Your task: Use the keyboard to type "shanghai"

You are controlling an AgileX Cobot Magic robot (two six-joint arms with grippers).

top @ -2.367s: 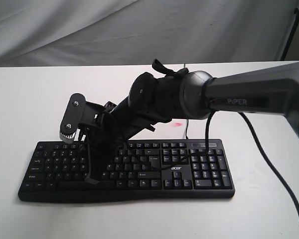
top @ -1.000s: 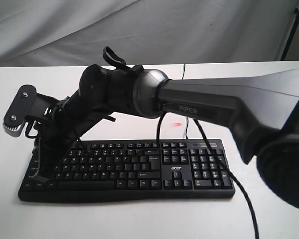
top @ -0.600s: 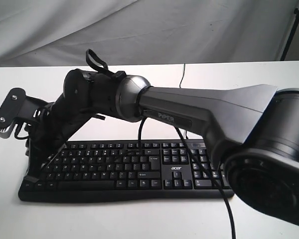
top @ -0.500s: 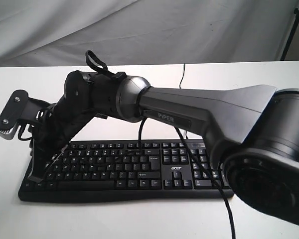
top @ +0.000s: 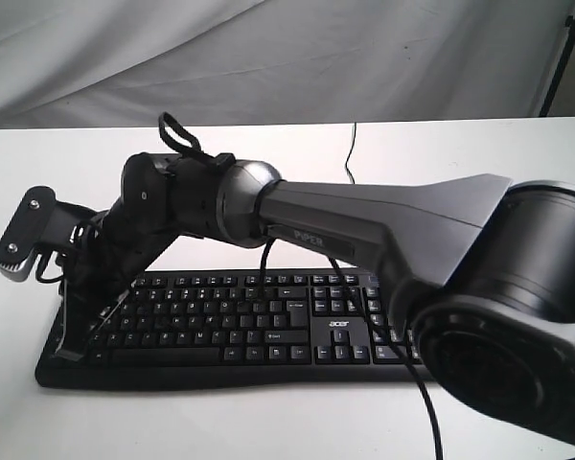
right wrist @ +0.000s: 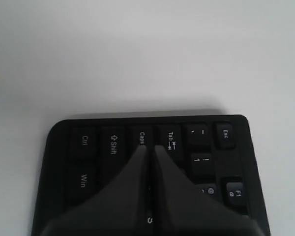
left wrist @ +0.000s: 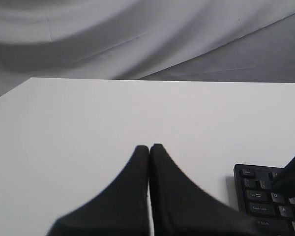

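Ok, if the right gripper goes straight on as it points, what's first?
Probably the keyboard, near the Caps key at its left end; the right gripper has its shut tips aimed there, depth unclear.

Setting is reading as a robotics lab or test bay, not a home or an office.

- A plain white surface (top: 77, 163) is carrying nothing but one keyboard (top: 268, 331); the layout is looking staged for a trial.
- A creased grey-white cloth (top: 268, 57) is hanging as a backdrop along the whole far edge of the surface and is hiding the room behind it. The left wrist view is showing the same cloth.
- A dark stand leg (top: 556, 67) is slanting down in front of the cloth at the far right.
- A grey and black arm (top: 383, 206), lettered "PIPER", is reaching across the surface.
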